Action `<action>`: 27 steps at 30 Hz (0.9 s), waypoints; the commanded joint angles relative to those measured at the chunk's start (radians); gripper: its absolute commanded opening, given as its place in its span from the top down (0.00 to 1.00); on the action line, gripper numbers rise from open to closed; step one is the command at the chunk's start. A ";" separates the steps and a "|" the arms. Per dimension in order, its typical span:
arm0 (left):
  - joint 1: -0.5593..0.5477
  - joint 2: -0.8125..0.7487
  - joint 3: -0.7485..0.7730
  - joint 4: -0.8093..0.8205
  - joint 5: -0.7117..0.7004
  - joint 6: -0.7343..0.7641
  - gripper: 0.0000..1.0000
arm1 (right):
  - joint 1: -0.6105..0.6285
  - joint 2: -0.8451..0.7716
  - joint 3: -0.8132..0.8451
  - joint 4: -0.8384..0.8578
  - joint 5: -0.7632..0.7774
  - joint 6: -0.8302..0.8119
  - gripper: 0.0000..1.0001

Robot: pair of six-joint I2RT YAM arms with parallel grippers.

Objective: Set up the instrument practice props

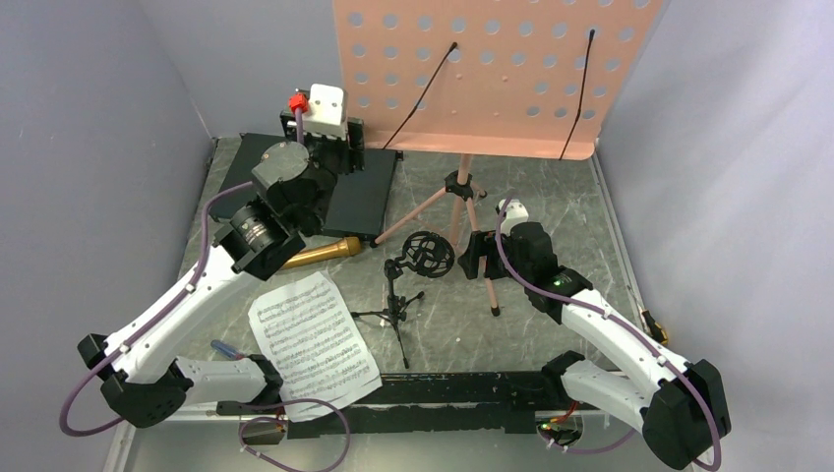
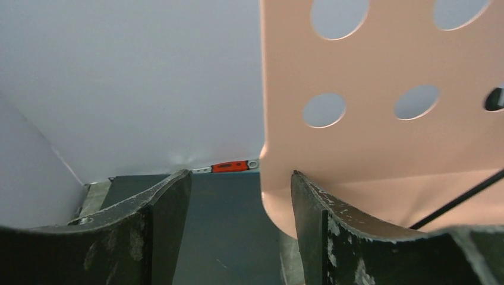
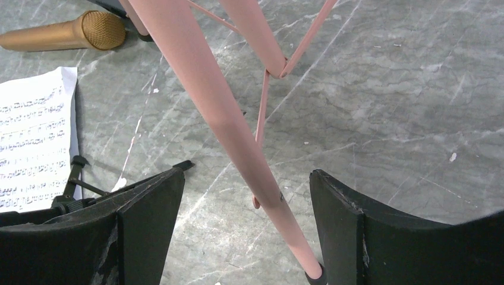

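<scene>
I am looking at a grey marbled tabletop (image 1: 551,211) boxed in by pale lilac walls (image 1: 89,118). At the far left, the left gripper (image 2: 241,178) is raised above the flat black box (image 1: 359,197) at the back. Its jaws are released and hold nothing. The lower corner of the music stand (image 2: 380,136) sits just past its right finger, but I cannot tell whether they touch. A small red-handled tool (image 2: 229,166) shows at the foot of the back wall.

In front of the box lies the gold microphone (image 1: 320,253), its tail hidden under the left arm. Nearer me, 1 sheet-music page (image 1: 313,339) lies flat. It carries printed staves, but I can read no words. Just right of it, the mic stand (image 1: 398,300) stands upright on 3 legs with its ring mount on top. The pink perforated desk of the music stand carries 2 black wires (image 1: 580,93). The right gripper (image 3: 246,172) straddles the front tripod leg, jaws apart, with a gap on either side.
</scene>
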 commanded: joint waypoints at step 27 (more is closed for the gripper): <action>0.058 -0.401 -0.210 -0.430 0.259 -0.463 0.07 | 0.005 -0.127 0.014 -0.007 -0.085 0.019 0.16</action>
